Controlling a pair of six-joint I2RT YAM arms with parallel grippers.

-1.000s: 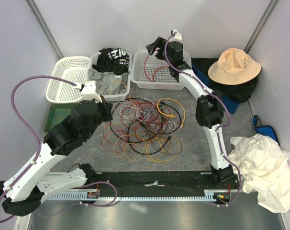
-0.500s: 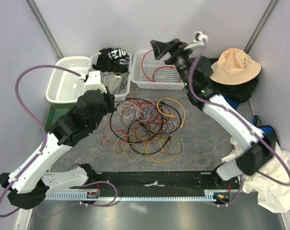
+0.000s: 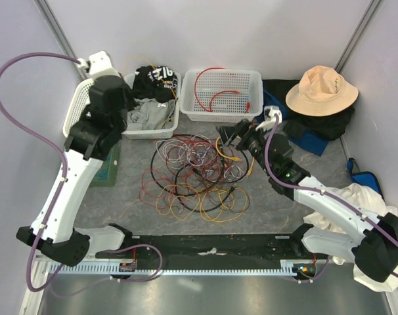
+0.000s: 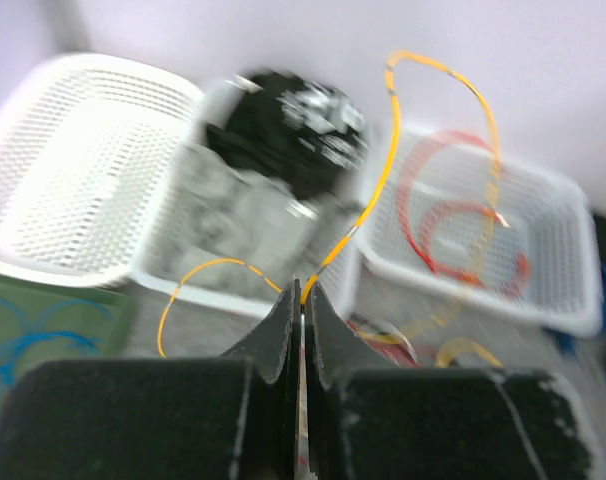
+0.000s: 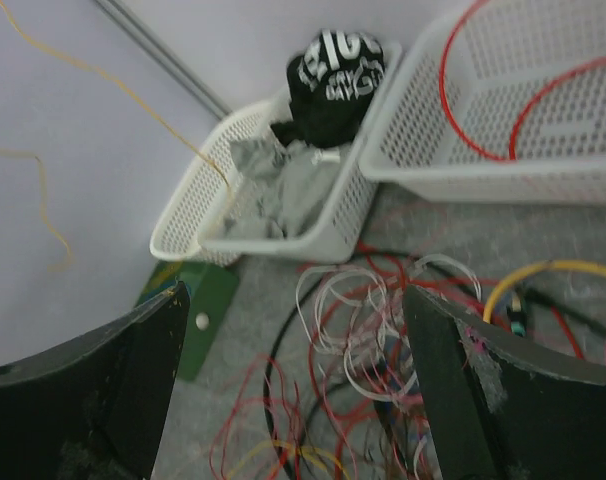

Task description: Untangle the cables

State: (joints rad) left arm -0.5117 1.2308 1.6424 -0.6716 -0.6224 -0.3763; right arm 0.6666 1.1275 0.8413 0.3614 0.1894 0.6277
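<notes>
Left jaws closed, right jaws wide.
We see the left gripper (image 4: 301,296) pinching one yellow cable (image 4: 383,180); the right gripper (image 5: 293,295) hangs over the cables (image 3: 192,174).

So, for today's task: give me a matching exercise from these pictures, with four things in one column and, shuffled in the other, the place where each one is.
Things:
1. red cable
2. yellow cable
3. hat
4. black shirt

Places:
A. in the middle basket
B. in the right basket
C. pinched in the left gripper
D. on dark clothes by the right wall

Pairs: 1-B, 2-C, 3-D, 4-A
</notes>
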